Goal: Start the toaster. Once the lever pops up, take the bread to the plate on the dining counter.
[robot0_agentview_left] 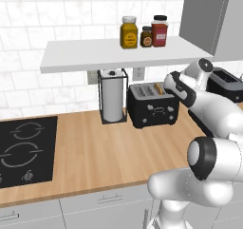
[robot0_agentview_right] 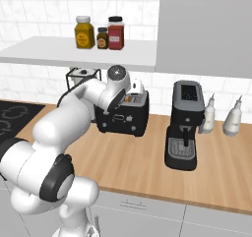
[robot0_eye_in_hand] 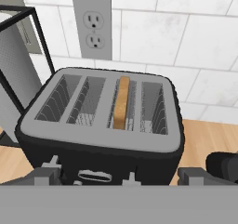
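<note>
With the claw [robot0_eye_in_hand: 121, 177] spread wide and empty just above the toaster's [robot0_eye_in_hand: 100, 146] front edge, and the bread [robot0_eye_in_hand: 122, 102] standing in the third slot, a descent off the lever risks pressing the casing or knobs, leaving the toaster unstarted.

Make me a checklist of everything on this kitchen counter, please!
Surface: light-wood wall counter, black cooktop at its left.
Job's things: black toaster with four slots; bread standing upright in the third slot from the left.
Clutter: paper towel roll in a black wire holder, coffee machine, two pale bottles, three jars on the shelf.
Grippers: gripper open, in front of the toaster, holding nothing.
Cables: nothing seen.
Surroundings: white tiled wall, outlet behind the toaster.
</note>
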### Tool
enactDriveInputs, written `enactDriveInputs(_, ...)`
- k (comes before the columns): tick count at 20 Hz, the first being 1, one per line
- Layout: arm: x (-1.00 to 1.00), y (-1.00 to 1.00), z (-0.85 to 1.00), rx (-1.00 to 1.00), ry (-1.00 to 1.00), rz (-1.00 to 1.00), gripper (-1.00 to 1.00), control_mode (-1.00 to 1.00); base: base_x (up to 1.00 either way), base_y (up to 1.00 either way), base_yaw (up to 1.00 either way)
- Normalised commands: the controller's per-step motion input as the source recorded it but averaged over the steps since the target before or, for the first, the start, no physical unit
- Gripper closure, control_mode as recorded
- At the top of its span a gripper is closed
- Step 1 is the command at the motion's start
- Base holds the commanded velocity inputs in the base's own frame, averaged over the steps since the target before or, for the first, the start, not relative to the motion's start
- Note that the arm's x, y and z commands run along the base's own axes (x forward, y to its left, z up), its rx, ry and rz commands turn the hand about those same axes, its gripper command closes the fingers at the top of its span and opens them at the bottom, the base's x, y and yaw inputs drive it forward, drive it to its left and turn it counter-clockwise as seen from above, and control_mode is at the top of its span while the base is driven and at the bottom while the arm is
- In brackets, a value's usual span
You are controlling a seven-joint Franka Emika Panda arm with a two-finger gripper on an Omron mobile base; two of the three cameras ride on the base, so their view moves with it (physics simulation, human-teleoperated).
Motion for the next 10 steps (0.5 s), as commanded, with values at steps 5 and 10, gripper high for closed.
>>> enactDriveInputs(5,0.0,0.0,0.0,0.0,0.0,0.0,-1.0,-1.0,0.0,0.0,0.0)
enactDriveInputs(10,0.0,0.0,0.0,0.0,0.0,0.0,-1.0,-1.0,0.0,0.0,0.0)
